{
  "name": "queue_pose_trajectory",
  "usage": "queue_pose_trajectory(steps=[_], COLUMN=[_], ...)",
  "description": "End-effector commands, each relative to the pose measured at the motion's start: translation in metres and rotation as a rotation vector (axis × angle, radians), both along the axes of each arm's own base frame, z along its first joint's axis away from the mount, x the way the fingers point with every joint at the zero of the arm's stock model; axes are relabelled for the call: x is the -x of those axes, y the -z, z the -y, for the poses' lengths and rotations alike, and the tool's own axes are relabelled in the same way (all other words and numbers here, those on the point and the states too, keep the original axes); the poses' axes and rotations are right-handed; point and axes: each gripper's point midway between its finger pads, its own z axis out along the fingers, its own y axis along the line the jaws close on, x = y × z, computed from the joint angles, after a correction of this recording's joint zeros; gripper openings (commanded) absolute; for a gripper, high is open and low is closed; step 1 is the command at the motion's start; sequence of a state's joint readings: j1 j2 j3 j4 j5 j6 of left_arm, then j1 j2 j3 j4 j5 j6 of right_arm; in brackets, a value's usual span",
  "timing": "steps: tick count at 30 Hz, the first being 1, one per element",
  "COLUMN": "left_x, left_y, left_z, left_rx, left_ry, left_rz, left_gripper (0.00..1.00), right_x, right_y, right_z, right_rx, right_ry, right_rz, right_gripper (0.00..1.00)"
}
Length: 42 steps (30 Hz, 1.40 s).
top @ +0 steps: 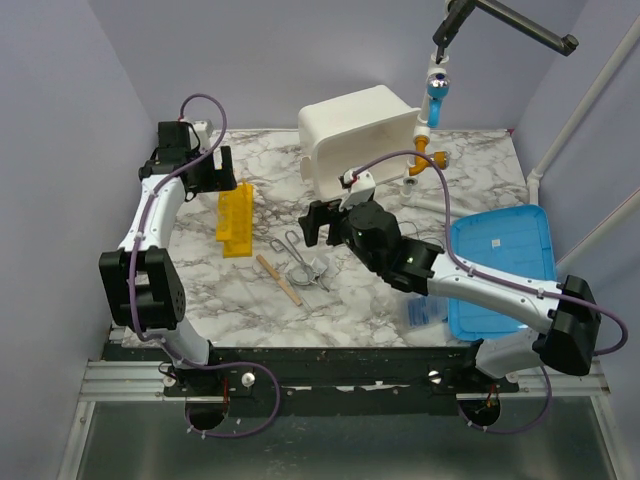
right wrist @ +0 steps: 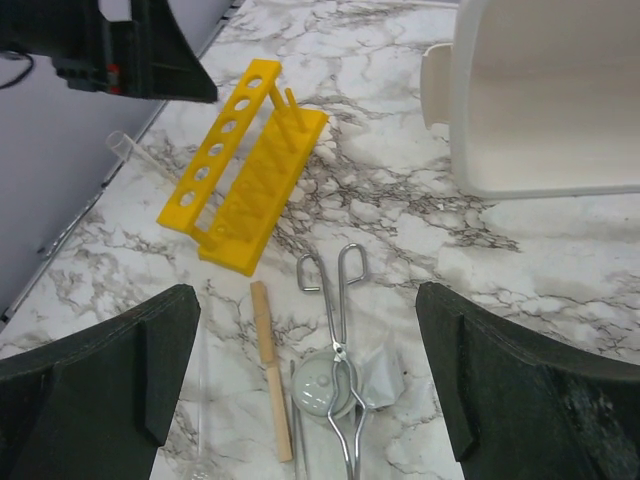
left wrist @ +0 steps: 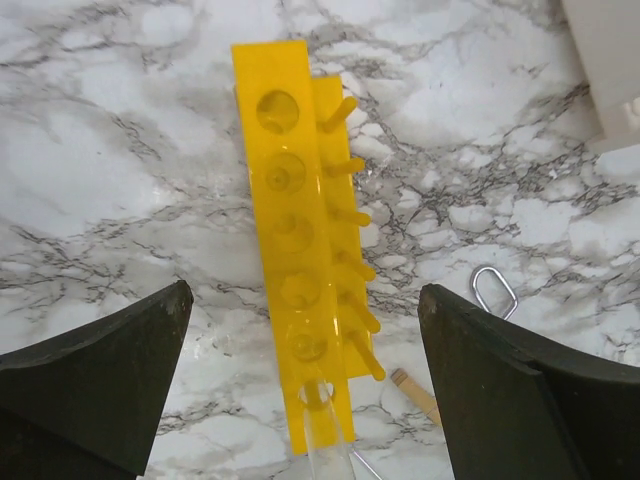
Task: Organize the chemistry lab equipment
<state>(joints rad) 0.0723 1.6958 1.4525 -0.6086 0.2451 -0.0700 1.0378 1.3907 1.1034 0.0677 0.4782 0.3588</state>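
— In the middle of the marble table (top: 480,170): barely begun, by the look of things. Nothing sorted. Yellow holed tube rack (left wrist: 285,200) out at the left, silver tongs (right wrist: 340,320) and tan wooden stick (right wrist: 268,370) loose just right of its near end, tongs lying across a small round dish (right wrist: 318,388).

— And the grippers?

— Left gripper (left wrist: 305,295) poised over the rack, jaws wide apart, empty. Right gripper (right wrist: 307,295) above the tongs, likewise spread, gripping nothing.

— Anything put away?

— Seemingly not. White bin (right wrist: 540,100) tipped on its side at the far middle, nothing visible inside. Blue tray (top: 505,260) at the right edge, bare but for a small white square. Possibly the clear plastic bag (top: 425,310) beside that tray, mostly hidden under the right arm.

— So nearly everything left.

— Judged so: rack, tongs, stick, dish, plus a clear tube (left wrist: 325,452) poking out at the rack's near end.

— Room to move?

— Plenty of open marble between rack and bin. Tighter leftward, with the wall near the rack. Worth minding the bin's rim and the crowded cluster under the right gripper.
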Motion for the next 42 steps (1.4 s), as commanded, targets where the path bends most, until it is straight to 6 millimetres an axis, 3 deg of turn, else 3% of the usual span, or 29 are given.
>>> queue_pose_trajectory(steps=[1, 8, 11, 14, 18, 23, 27, 32, 36, 42], left_x=[-0.002, 0.028, 0.047, 0.058, 0.062, 0.062, 0.062, 0.062, 0.062, 0.062], left_y=[-0.059, -0.127, -0.143, -0.144, -0.145, -0.146, -0.145, -0.146, -0.145, -0.145], left_z=[-0.019, -0.013, -0.002, 0.012, 0.017, 0.024, 0.024, 0.025, 0.029, 0.03], left_rx=[0.007, 0.072, 0.101, 0.106, 0.085, 0.113, 0.113, 0.123, 0.136, 0.143], left_ry=[-0.095, -0.127, -0.121, -0.093, -0.107, -0.084, -0.088, -0.092, -0.071, -0.066], left_rz=[0.174, 0.351, 0.425, 0.456, 0.454, 0.455, 0.448, 0.447, 0.443, 0.442], left_gripper=[0.98, 0.99, 0.99, 0.99, 0.99, 0.98, 0.99, 0.99, 0.99, 0.99], right_x=[-0.015, -0.057, -0.081, -0.112, -0.154, -0.199, -0.222, -0.233, -0.242, -0.245], right_y=[-0.001, 0.012, 0.009, 0.017, 0.023, 0.049, 0.059, 0.053, 0.048, 0.041], right_z=[0.022, 0.03, 0.022, 0.01, -0.005, -0.012, -0.012, -0.014, -0.02, -0.03], right_rx=[0.032, 0.0, -0.039, -0.065, -0.091, -0.056, -0.085, -0.063, 0.032, 0.081], right_ry=[0.084, 0.175, 0.217, 0.247, 0.304, 0.415, 0.469, 0.453, 0.418, 0.377], right_rz=[-0.046, -0.1, -0.07, -0.053, -0.004, 0.045, 0.061, 0.179, 0.249, 0.238], right_gripper=[0.99, 0.97, 0.97, 0.96, 0.94, 0.94, 0.92, 0.87, 0.74, 0.35])
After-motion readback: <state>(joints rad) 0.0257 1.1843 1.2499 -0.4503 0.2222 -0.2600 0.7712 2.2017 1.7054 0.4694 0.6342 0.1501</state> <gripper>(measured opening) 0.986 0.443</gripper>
